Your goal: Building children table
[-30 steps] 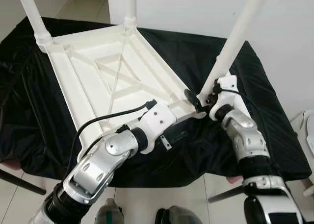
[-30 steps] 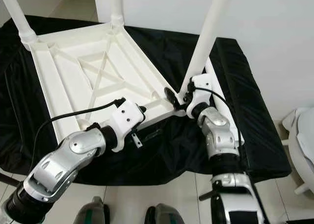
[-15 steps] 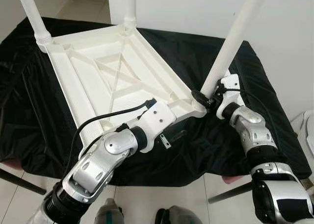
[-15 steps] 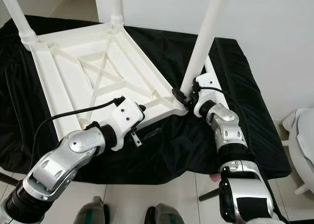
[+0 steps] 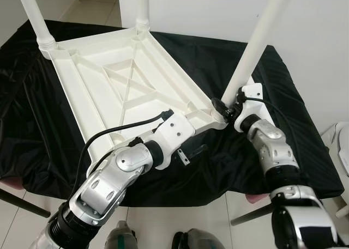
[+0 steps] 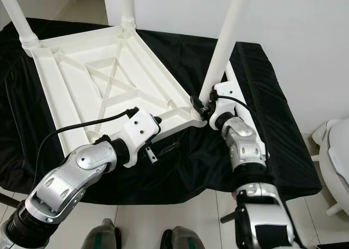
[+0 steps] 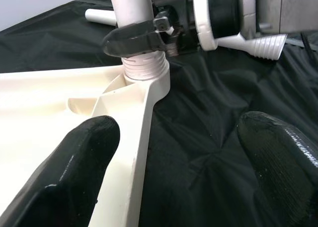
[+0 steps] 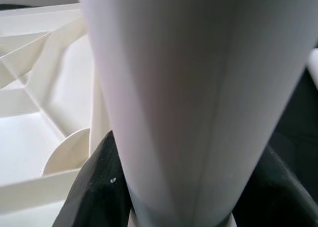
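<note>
The upturned white tabletop (image 5: 125,91) lies on the black-draped desk (image 5: 294,113). At its near corner, the right claw (image 5: 222,108) grips the leg (image 5: 253,47) just above the socket. The left claw (image 5: 196,150) gapes open beside the tabletop's near edge.

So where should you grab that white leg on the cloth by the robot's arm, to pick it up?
Grip the spare leg around its smooth round middle, coming down from above. It lies flat on the black cloth, so fingers can probably close across its thin width. Its threaded end is best left free for screwing in.
</note>
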Controlling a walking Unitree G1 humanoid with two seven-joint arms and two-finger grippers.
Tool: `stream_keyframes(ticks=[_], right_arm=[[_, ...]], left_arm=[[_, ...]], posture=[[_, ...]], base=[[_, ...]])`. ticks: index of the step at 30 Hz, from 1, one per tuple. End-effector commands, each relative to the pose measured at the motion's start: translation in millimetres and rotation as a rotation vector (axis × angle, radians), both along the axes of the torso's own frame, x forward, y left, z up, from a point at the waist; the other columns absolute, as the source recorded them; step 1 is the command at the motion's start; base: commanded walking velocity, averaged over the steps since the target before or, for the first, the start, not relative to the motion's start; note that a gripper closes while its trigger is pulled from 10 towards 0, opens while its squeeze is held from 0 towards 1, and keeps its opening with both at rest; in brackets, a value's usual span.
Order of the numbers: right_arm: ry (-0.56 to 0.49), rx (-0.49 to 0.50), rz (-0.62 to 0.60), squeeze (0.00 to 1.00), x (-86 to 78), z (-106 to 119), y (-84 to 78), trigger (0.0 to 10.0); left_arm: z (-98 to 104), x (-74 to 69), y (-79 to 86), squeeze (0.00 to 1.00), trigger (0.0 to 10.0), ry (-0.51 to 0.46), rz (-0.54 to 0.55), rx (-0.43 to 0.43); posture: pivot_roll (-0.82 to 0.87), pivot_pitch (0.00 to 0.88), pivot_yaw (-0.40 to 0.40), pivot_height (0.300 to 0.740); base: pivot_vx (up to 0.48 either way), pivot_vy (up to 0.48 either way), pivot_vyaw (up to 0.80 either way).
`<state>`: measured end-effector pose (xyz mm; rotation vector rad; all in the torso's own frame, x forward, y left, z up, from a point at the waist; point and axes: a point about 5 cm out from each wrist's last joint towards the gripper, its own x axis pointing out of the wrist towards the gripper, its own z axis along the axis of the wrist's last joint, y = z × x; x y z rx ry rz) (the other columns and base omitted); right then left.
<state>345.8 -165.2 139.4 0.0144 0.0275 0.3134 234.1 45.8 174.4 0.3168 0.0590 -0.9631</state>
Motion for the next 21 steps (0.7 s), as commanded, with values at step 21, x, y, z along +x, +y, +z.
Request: stream_keyframes(ticks=[21], right_arm=[[0.047,0.050,-0.561,0.00,-35.6,-1,9.6,10.0]], left_arm=[[-4,-3.8,-4.8,0.00,10.0,0.032,-0.049,0.000]], posture=[[0.05,0.012,-0.087,0.740]], base=[[0.000,0.000,0.00]])
